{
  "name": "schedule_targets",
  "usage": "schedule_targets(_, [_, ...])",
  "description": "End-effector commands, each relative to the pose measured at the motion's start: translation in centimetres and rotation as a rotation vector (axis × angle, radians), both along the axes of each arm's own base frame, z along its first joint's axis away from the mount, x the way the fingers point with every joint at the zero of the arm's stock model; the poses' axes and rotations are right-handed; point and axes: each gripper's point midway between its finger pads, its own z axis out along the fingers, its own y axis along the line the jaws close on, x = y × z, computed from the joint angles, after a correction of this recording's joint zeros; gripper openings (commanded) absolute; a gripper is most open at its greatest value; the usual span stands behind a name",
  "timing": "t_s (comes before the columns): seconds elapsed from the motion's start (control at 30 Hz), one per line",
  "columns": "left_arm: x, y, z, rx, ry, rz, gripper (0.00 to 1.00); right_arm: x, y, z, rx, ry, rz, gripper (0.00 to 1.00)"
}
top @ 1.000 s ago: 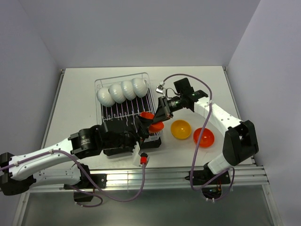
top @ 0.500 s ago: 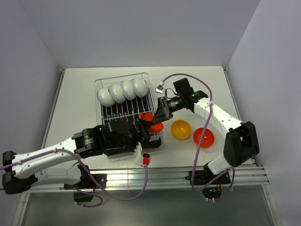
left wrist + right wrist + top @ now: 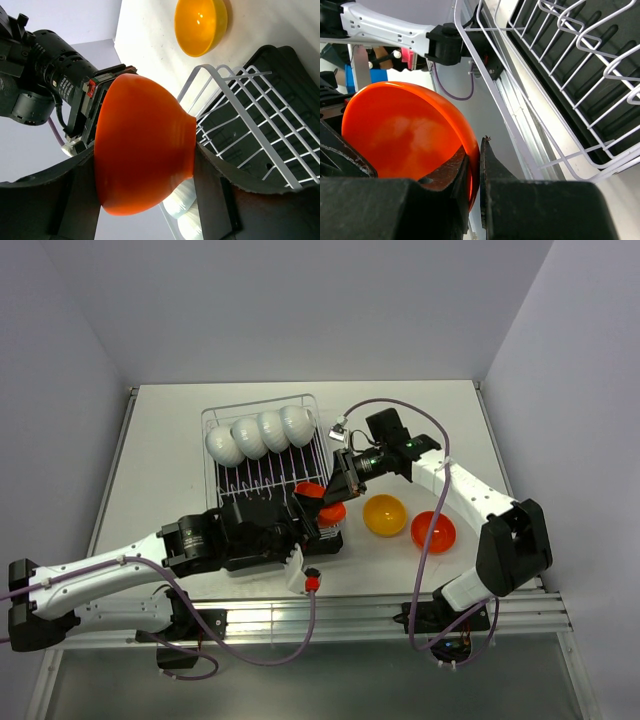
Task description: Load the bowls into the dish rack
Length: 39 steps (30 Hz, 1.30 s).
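Evidently the red-orange bowl [image 3: 145,145] looks light, stiff, slick; the right gripper [image 3: 476,150] pinches its rim. The left gripper [image 3: 142,172] clamps its body.

Shows the left arm [image 3: 110,570] swung further right than a second ago, with elbow joint [image 3: 188,535] and red connector [image 3: 312,585] at the wrist both displaced rightward and slightly nearer. Places the left gripper [image 3: 312,512], clamped around the glossy red-orange round bowl [image 3: 333,510], marginally further along the near right corner of the white wire dish rack [image 3: 262,403]. Shows the right gripper [image 3: 337,488], pinching that bowl's rim, drawn slightly leftward.
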Motion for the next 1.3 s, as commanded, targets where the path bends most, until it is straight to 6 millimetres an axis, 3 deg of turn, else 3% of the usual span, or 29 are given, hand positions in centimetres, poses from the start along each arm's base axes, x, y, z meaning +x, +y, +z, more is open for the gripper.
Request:
schedule_targets(0.0, [0.6,0.4,-0.5,0.032,-0.005,0.042,0.43,-1.5,0.0,2.9,0.077,-0.019,0.040,0.00])
schedule_targets(0.07, [0.5,0.5,0.0,0.011,0.023,0.057,0.35,-1.4,0.0,3.0,0.076,-0.027,0.040,0.05])
schedule_targets(0.1, [0.3,0.6,0.0,0.006,0.055,0.070,0.26,-1.3,0.0,3.0,0.071,-0.033,0.036,0.11])
schedule_targets(0.13, [0.3,0.5,0.8,-0.014,0.068,0.078,0.21,-1.2,0.0,3.0,0.066,-0.043,0.036,0.30])
schedule_targets(0.17, [0.1,0.5,1.0,-0.023,0.087,0.081,0.10,-1.0,0.1,3.4,0.067,-0.060,0.033,0.39])
schedule_targets(0.2, [0.0,0.6,1.1,-0.038,0.123,0.101,0.06,-0.6,0.1,3.4,0.052,-0.076,0.021,0.59])
schedule_targets(0.3, [-0.4,0.9,2.1,-0.085,0.183,0.123,0.00,0.3,0.0,4.1,0.021,-0.135,-0.007,0.82])
schedule_targets(0.37, [-0.7,1.0,2.4,-0.109,0.224,0.138,0.00,1.0,0.0,4.8,0.013,-0.178,-0.027,0.91])
schedule_targets(0.5, [-1.4,1.6,2.6,-0.163,0.356,0.205,0.00,2.6,-0.2,6.3,-0.004,-0.246,-0.071,0.96])
schedule_targets(0.6, [-1.9,2.1,2.9,-0.205,0.455,0.261,0.00,5.0,-1.0,8.0,-0.004,-0.297,-0.138,0.98])
schedule_targets(0.73, [-1.7,2.7,3.6,-0.289,0.636,0.353,0.00,8.4,-3.4,9.9,-0.001,-0.340,-0.238,0.99])
schedule_targets(0.8, [-1.2,3.1,4.0,-0.345,0.721,0.414,0.00,9.1,-4.3,10.3,0.003,-0.349,-0.265,0.99])
schedule_targets(0.97, [1.5,5.4,4.5,-0.509,0.929,0.617,0.00,10.1,-5.8,10.3,-0.013,-0.355,-0.307,0.99])
schedule_targets(1.13, [3.8,8.4,2.9,-0.640,1.101,0.822,0.00,10.2,-6.0,9.8,-0.022,-0.352,-0.311,1.00])
schedule_targets(1.27, [4.1,10.3,1.3,-0.649,1.208,0.944,0.00,9.9,-6.1,9.5,-0.027,-0.345,-0.306,1.00])
